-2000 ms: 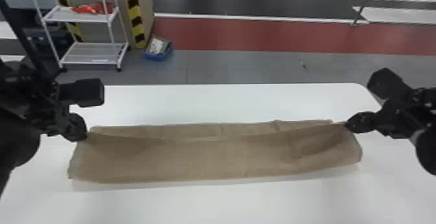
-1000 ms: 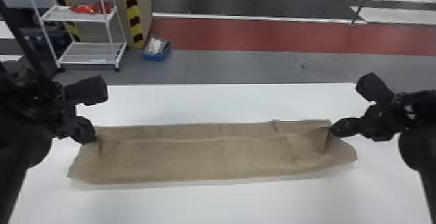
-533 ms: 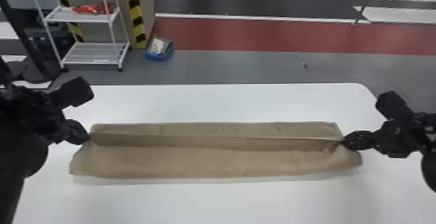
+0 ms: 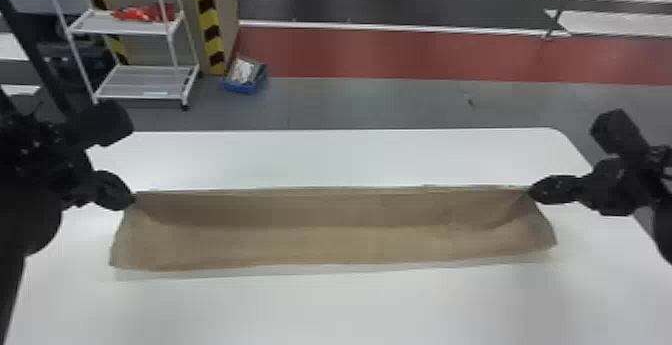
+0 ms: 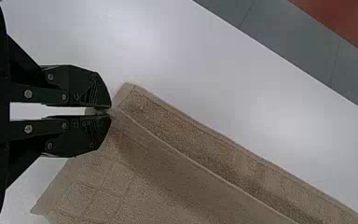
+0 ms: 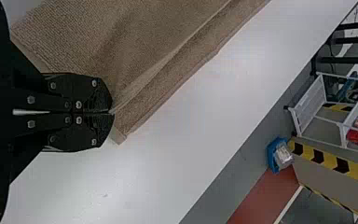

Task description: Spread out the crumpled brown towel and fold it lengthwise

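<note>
Left gripper and right gripper pinch opposite ends of one edge of the towel, stretched between them, probably so my fold lands straight.

The desk is smooth and white, its far edge running straight across at twelve o'clock and curving into a rounded corner near two. A brown towel lies along it from nine to three o'clock, a faint shadow edging its six o'clock side.
</note>
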You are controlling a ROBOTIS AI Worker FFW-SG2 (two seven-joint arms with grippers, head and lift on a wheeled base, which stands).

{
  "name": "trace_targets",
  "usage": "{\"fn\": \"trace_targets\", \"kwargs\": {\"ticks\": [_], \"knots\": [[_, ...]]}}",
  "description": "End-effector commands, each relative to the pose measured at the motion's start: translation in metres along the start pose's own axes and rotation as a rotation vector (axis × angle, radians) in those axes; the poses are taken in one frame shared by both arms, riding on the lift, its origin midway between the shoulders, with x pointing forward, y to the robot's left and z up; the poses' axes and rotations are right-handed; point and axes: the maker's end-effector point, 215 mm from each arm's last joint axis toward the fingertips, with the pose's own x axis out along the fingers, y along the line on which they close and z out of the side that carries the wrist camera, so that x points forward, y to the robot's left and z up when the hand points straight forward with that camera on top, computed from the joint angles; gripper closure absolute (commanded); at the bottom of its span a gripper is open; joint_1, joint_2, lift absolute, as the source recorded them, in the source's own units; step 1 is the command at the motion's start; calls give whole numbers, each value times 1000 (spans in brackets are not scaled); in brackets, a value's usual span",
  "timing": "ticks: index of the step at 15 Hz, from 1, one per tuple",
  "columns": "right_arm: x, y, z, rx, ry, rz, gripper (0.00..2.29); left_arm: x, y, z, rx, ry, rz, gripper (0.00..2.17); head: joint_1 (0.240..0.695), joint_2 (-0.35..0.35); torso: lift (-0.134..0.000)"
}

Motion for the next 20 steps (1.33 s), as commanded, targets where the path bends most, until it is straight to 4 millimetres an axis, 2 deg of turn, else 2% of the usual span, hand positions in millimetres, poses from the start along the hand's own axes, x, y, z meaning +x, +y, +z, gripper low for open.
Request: {"fn": "trace_targets", "kwargs": {"ticks": [1,4,7,10,14,20], "knots": [[3,-2,6,-2,5,-3,2007,-4,4,11,9,-16,13,1048,695,-60,-124],[18,8,7,-13,24,13,2007,4,5,22,26,-15,9,1048,695,-61,-124],[22,-1,11,-3,39,4,2007,12,10,25,24,-6,-8,1048,695,-59,-124],[27,-6,12,-7,60,2,2007,20,11,20,19,13,-25,1048,695,-60,-124],[25,-16,16,15,59,-12,2007,21,19,11,9,27,-14,1048,695,-57,-124],[16,-25,17,53,26,-23,2007,11,30,6,-11,11,-12,1048,695,-51,-124]]}}
